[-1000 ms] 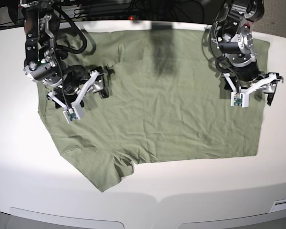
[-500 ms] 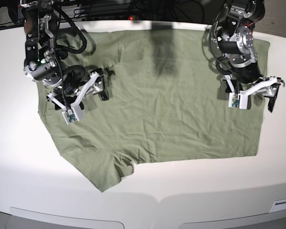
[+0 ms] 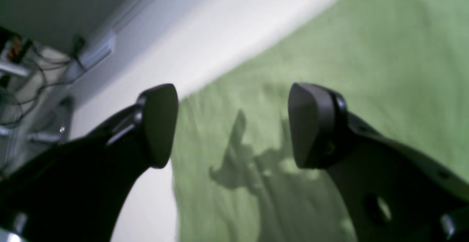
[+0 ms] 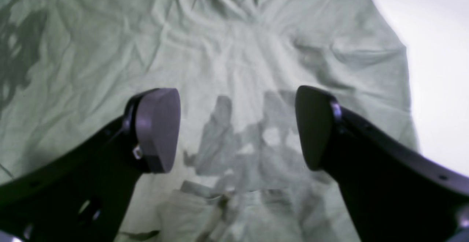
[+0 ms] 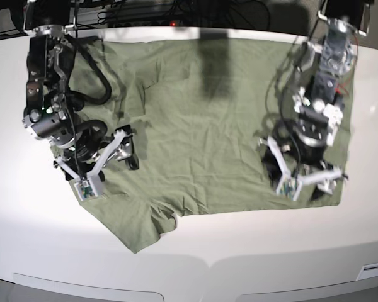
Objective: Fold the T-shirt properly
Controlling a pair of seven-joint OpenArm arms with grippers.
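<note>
The T-shirt (image 5: pixel 208 145) lies spread flat on the white table (image 5: pixel 252 251), sage green and wrinkled, with one sleeve (image 5: pixel 138 229) pointing toward the front edge. My left gripper (image 5: pixel 304 187) hangs open over the shirt's front right corner. In the left wrist view its fingers (image 3: pixel 159 125) straddle the T-shirt's edge (image 3: pixel 205 99) with nothing between them. My right gripper (image 5: pixel 110 170) stands open above the shirt's left side, just behind the sleeve. Its wrist view shows the right gripper (image 4: pixel 238 125) over creased T-shirt cloth (image 4: pixel 234 51), holding nothing.
Cables and dark equipment (image 5: pixel 145 9) line the table's back edge. Bare white table (image 4: pixel 439 70) borders the shirt on the left, right and front. A small white fitting (image 5: pixel 372 272) sits at the front right corner.
The left arm swung from the shirt's right edge toward the front, now over the front right corner. The right arm shifted a little toward the front. Both grippers stayed open.
</note>
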